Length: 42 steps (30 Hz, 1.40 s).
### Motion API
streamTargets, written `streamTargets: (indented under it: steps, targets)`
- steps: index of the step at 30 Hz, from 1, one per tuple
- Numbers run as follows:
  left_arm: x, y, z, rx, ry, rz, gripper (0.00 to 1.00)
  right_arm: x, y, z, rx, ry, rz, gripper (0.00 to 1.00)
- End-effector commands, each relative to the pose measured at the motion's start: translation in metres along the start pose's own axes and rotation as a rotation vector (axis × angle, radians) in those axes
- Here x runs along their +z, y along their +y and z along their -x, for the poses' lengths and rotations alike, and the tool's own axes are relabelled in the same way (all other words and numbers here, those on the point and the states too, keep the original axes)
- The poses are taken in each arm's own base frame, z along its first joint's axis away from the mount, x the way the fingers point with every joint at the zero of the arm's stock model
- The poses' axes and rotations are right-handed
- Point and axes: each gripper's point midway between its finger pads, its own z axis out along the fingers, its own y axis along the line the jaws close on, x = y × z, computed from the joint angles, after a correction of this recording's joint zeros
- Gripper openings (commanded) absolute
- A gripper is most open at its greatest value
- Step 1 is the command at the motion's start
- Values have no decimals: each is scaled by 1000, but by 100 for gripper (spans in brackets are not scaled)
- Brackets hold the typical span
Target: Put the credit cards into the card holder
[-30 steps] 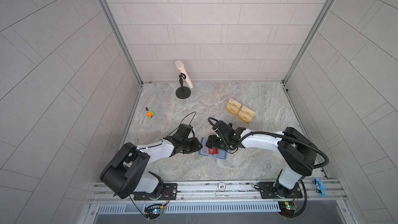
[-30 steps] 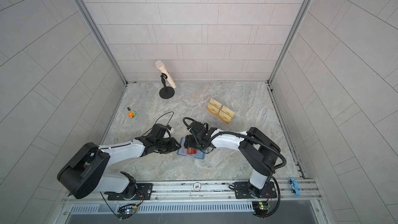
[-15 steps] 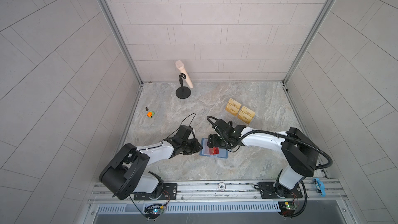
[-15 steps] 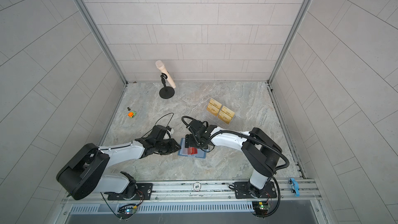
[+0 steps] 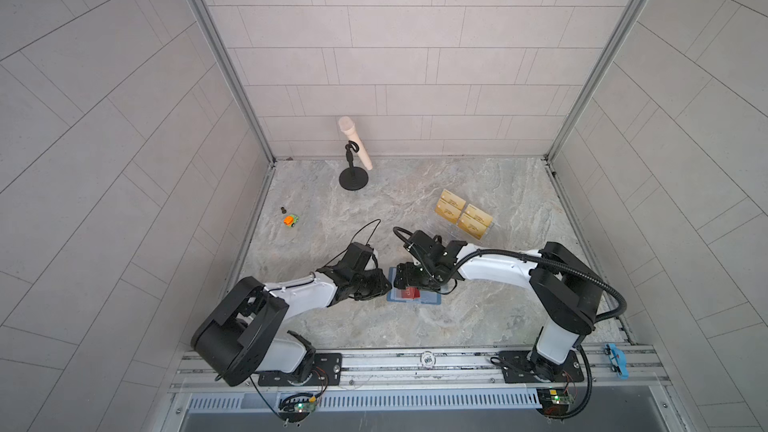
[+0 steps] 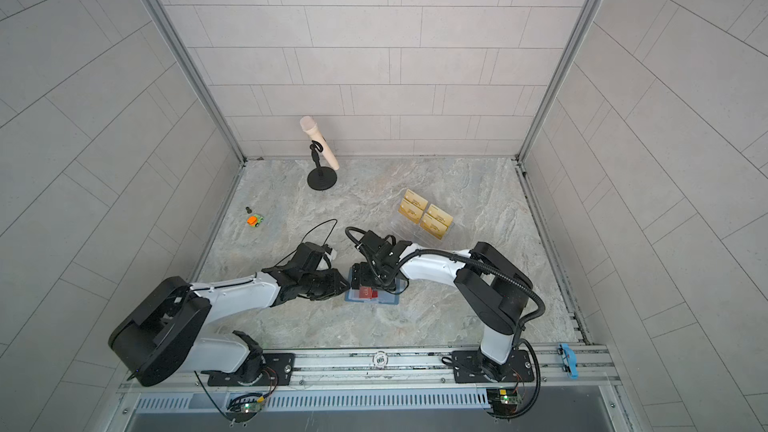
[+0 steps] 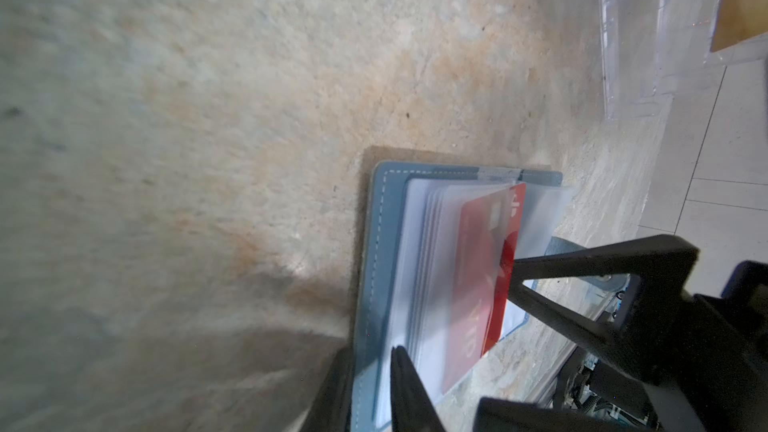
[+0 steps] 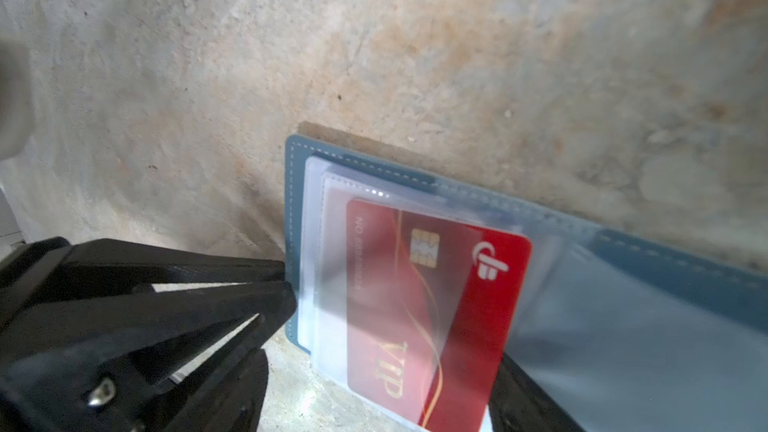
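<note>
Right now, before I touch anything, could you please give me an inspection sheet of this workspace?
Surface: marble-pattern tabletop, no spill seen.
Job's things: card holder open; red VIP card partly in a clear sleeve.
Clutter: gold cards on clear stand; microphone on black stand; toy car.
Grippers: left pincer shut on the card holder's cover; right pincer open, at the card.
Cables: black cable looping over left wrist; corrugated hose along right arm.
Surroundings: tiled walls; front rail.

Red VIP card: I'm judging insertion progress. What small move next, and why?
Probably the right gripper should nudge the red VIP card deeper: one strip lies outside the clear sleeve, while the left gripper pinches the card holder at its edge.
</note>
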Motion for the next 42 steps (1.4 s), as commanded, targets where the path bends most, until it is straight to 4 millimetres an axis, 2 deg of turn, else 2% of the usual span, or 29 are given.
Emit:
streamTargets:
  steps: [1,10,14,18,20,23,27,30,34,38,42]
  targets:
    - [0,9,-11,-29,31,46,22,0,15,-2,24,19,52,83]
    - [-5,5,-12,-41,15,40,22,0,23,0,44,15,99,83]
    - [-10,5,-10,-41,1,55,25,-13,0,-4,-57,27,-21,82]
    - [-16,8,-9,-24,0,99,35,-30,-16,5,-129,0,-41,81]
    - [-18,7,-8,-14,6,107,39,-30,-14,9,-154,4,-9,76]
    - [-19,0,-5,-1,29,104,48,-21,-6,10,-200,26,29,51]
    - [-21,-11,-3,2,65,69,55,-5,-6,8,-209,52,49,31]
    - [-20,-10,-7,-13,95,61,59,3,-15,4,-227,76,25,28]
    - [-14,-7,-16,-30,153,56,60,11,-37,-2,-216,97,-30,23]
    - [-10,-6,-15,-39,166,63,61,15,-59,-3,-168,88,-60,22]
    - [-2,-14,-14,-62,170,4,60,18,-69,-9,-153,114,-61,20]
